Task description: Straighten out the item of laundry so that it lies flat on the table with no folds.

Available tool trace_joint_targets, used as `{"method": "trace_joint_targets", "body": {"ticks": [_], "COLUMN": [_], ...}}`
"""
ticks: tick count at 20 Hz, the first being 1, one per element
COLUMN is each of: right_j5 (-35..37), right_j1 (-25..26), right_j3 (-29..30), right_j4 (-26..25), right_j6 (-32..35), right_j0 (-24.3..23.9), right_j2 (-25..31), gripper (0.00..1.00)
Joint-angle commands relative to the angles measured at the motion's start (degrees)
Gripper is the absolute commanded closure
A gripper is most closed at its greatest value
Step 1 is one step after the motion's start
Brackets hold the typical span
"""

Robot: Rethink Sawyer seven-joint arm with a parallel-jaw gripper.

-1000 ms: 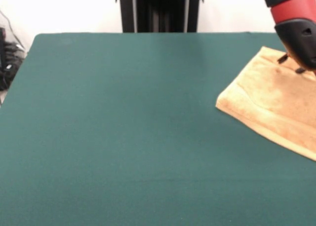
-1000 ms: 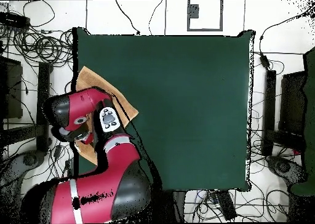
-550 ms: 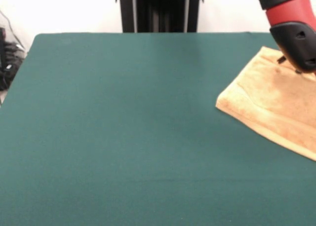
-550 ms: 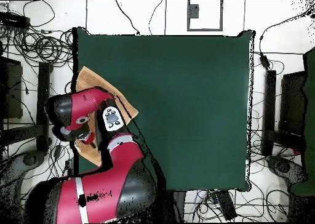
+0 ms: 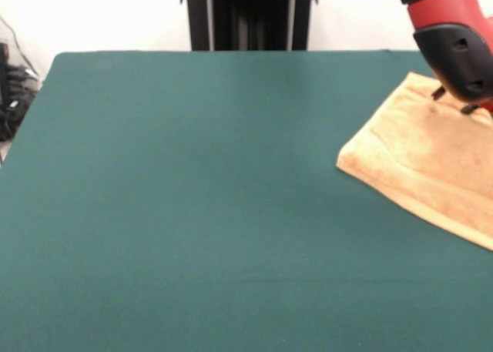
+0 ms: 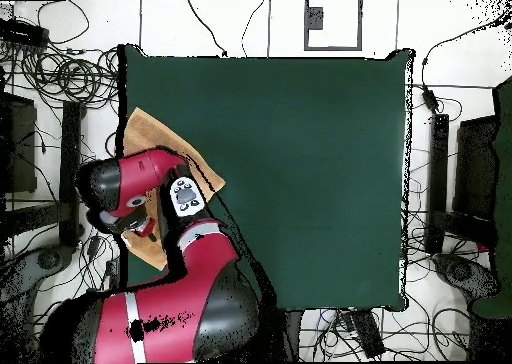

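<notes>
One folded towel point(image 5: 431, 155) at table point(image 5: 192, 198) edge; hand point(image 5: 454, 102) above, grip unclear.

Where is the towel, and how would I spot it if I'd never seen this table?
Find the big dark green table. Go to its right edge in the front view, under the red and black robot arm. The towel is the fluffy tan-orange cloth there, the only thing lying on the green, with a fold line running near its front edge.

text: none legible | labels: none legible | brands: none legible | numbers: none legible
</notes>
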Motion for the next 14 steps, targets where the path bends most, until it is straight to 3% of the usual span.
{"method": "trace_joint_targets", "body": {"ticks": [1, 8, 14], "right_j5": [-33.5, -32.6, -33.3], "right_j1": [12.7, 11.6, 13.0], "right_j3": [6.0, 3.8, -1.7], "right_j4": [-17.4, -20.5, -30.2], "right_j6": [-2.2, 6.0, 18.7], "right_j0": [-2.7, 4.0, 16.1], "right_j2": [-8.0, -12.8, -22.8], "gripper": [0.00, 0.00, 0.00]}}
